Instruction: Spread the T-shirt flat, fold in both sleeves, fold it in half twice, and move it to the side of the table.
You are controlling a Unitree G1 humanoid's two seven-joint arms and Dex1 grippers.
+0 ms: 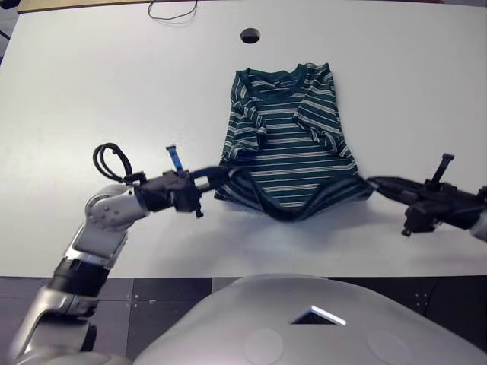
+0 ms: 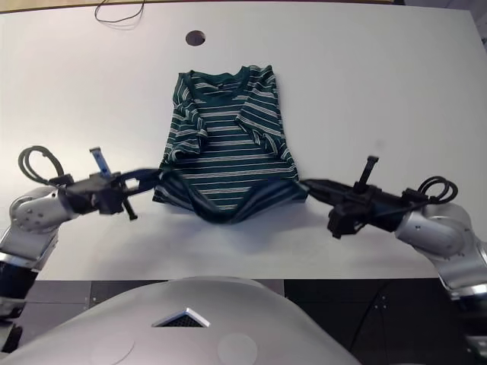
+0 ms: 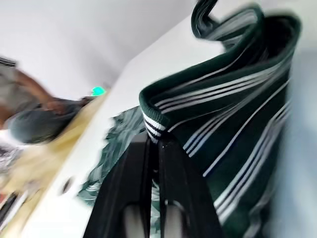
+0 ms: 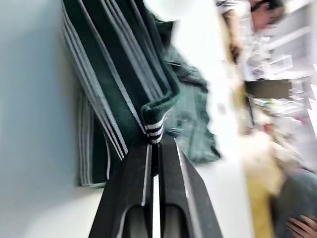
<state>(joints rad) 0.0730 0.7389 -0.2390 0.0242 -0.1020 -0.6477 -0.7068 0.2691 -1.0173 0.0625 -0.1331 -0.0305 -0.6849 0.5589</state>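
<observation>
A dark green T-shirt (image 1: 285, 137) with white stripes lies on the white table (image 1: 114, 91), collar at the far end and both sleeves folded in over the chest. Its near hem is lifted off the table and sags between my two grippers. My left gripper (image 1: 222, 173) is shut on the hem's left corner; the left wrist view shows the striped hem (image 3: 198, 109) pinched between its black fingers (image 3: 136, 198). My right gripper (image 2: 306, 185) is shut on the hem's right corner (image 4: 154, 124), seen clamped in the right wrist view.
A round cable hole (image 1: 249, 35) sits in the table beyond the collar, and a thin black wire (image 1: 171, 11) lies at the far edge. Bare table surface extends on both sides of the shirt. The table's near edge (image 1: 228, 275) runs just below my arms.
</observation>
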